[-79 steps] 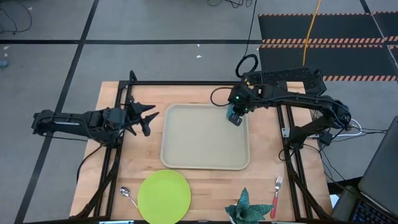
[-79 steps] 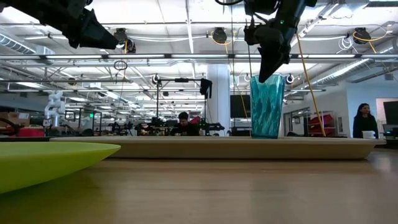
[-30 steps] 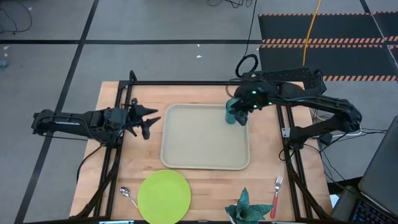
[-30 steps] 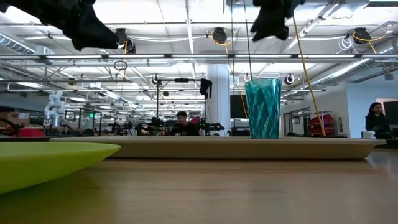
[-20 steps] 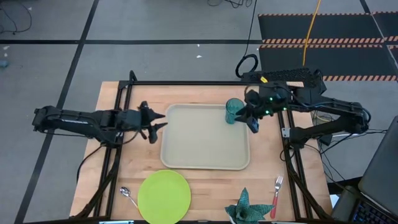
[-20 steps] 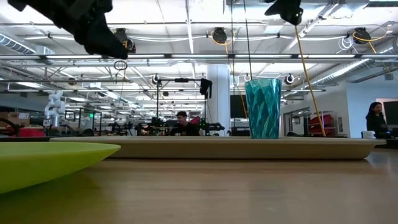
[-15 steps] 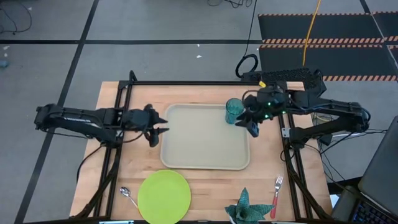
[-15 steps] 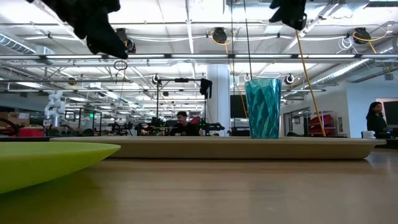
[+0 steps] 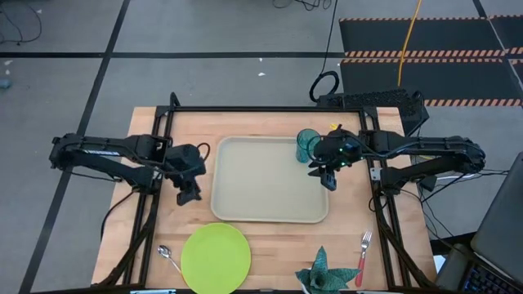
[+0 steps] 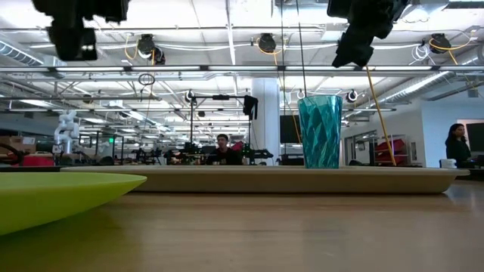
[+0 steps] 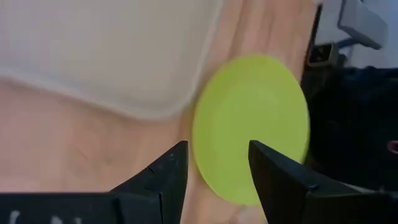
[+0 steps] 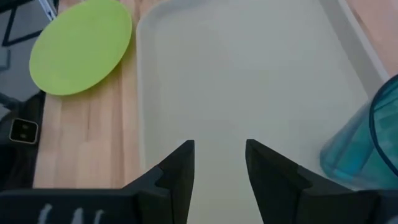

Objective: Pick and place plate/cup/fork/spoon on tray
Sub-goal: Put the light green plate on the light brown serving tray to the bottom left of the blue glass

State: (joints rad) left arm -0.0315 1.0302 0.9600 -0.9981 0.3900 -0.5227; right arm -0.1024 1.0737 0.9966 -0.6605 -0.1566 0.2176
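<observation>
The teal cup (image 9: 307,145) stands upright on its base in the far right corner of the beige tray (image 9: 245,192); it also shows in the low view (image 10: 321,132). The lime-green plate (image 9: 216,257) lies on the table near the front edge. The spoon (image 9: 167,257) lies left of the plate and the fork (image 9: 362,257) lies at the right front. My left gripper (image 9: 186,196) hangs open above the table left of the tray and points toward the plate (image 11: 252,124). My right gripper (image 9: 327,181) hangs open over the tray's right side, on the near side of the cup (image 12: 373,143).
A spiky teal leafy object (image 9: 321,273) sits at the front edge between plate and fork. Black frame rails (image 9: 155,163) run along the table's left, far and right sides. The tray's floor (image 12: 249,81) lies bare beside the cup.
My right gripper has gone from above the cup toward the table's near edge and slightly up, over the tray's right side. The cup stays upright on the tray. My left gripper has swung from pointing at the tray to pointing down toward the near edge and the plate.
</observation>
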